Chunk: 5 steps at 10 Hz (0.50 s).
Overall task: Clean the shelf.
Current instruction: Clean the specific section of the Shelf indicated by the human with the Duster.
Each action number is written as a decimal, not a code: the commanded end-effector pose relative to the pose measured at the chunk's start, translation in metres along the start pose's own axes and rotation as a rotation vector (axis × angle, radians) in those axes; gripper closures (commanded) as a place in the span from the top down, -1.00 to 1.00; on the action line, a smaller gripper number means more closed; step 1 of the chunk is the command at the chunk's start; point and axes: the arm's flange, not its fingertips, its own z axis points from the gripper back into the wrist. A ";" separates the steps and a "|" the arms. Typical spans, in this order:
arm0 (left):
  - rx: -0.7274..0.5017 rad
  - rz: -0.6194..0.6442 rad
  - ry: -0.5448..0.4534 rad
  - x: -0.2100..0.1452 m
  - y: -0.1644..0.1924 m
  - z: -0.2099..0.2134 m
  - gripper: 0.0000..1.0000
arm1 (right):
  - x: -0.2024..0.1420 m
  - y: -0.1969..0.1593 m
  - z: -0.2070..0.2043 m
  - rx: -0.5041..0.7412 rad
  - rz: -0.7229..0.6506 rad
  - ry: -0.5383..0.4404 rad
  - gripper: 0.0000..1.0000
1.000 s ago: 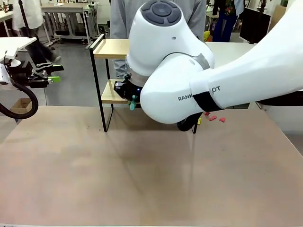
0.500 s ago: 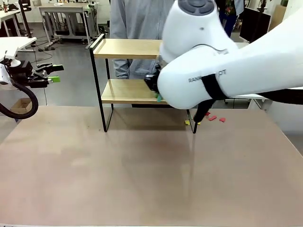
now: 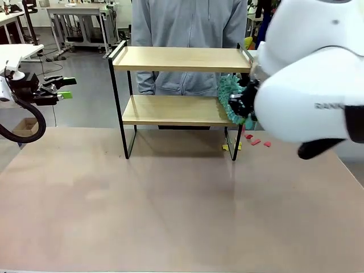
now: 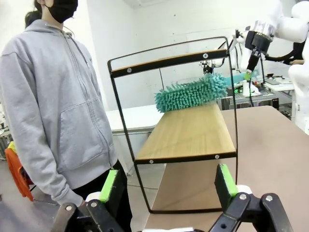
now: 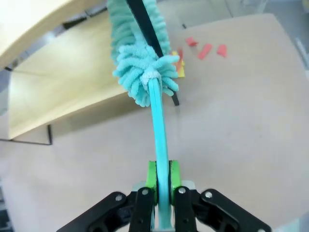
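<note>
Green pads of our right gripper [image 5: 162, 176] are pressed tight on the flat handle of the teal duster [image 5: 143, 72] — its fluffy head sits between the two boards at the right end of the shelf [image 3: 176, 111]. Our left gripper [image 4: 167, 182] hangs well left of the shelf, jaws spread, holding nothing. A person [image 3: 187, 23] stands just behind the shelf.

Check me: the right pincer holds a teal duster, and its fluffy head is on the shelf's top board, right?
No. The right pincer holds the teal duster, but its fluffy head is at the lower board of the shelf, as the left wrist view shows.
</note>
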 end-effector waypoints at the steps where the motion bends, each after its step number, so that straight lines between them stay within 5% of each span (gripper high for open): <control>1: -0.007 0.001 0.006 0.002 -0.003 0.000 1.00 | -0.005 -0.024 0.014 -0.013 0.050 -0.030 -0.74; 2: -0.007 0.001 0.006 0.002 -0.003 0.000 1.00 | -0.009 -0.015 0.019 0.145 0.087 -0.017 -0.74; 3: -0.007 0.001 0.006 0.002 -0.003 0.000 1.00 | -0.005 -0.009 0.008 -0.006 0.025 -0.014 -0.74; 5: -0.007 0.001 0.006 0.002 -0.003 0.000 1.00 | -0.005 -0.009 0.008 -0.006 0.025 -0.014 -0.74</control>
